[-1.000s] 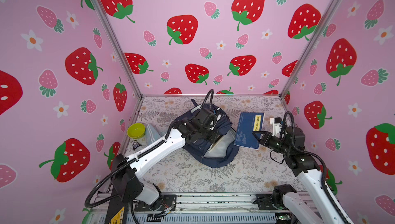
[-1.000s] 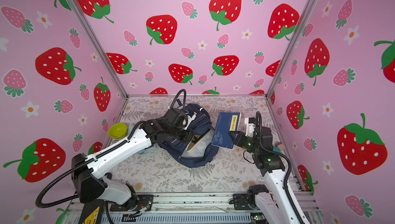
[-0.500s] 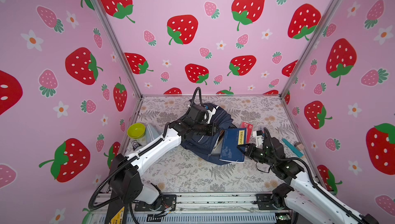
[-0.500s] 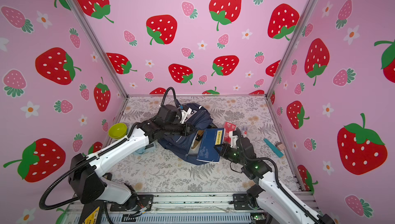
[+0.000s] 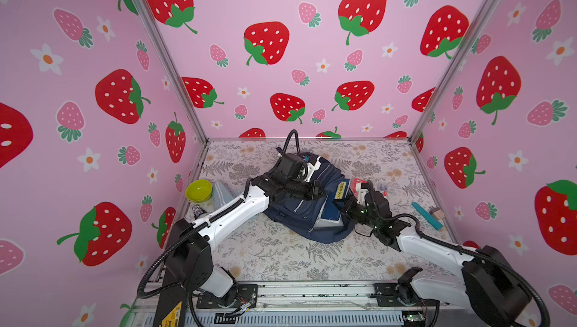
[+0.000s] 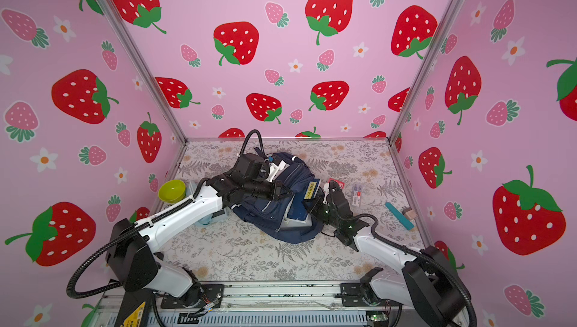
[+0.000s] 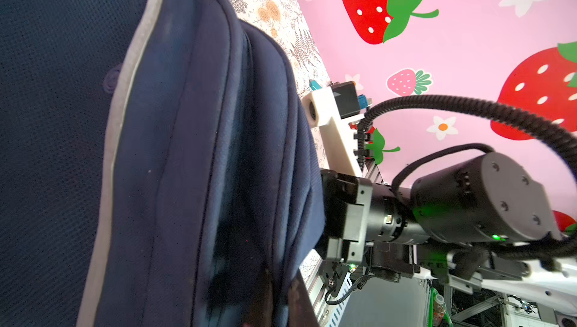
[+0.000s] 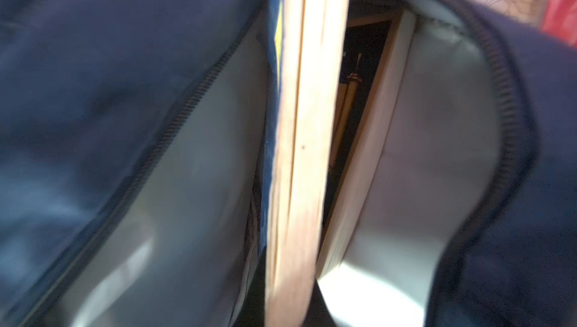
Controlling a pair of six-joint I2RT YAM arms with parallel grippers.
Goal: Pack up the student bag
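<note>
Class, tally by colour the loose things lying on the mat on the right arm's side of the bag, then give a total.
Red: 1, the red packet
Clear: 1, the clear packet
Teal: 1, the teal stick
Brown: 1, the brown block
Total: 4, all lying apart from the student bag

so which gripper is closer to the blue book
Right. The right gripper is shut on the blue book, whose far end is inside the student bag. The left gripper pinches the bag's flap just beside the book.
</note>
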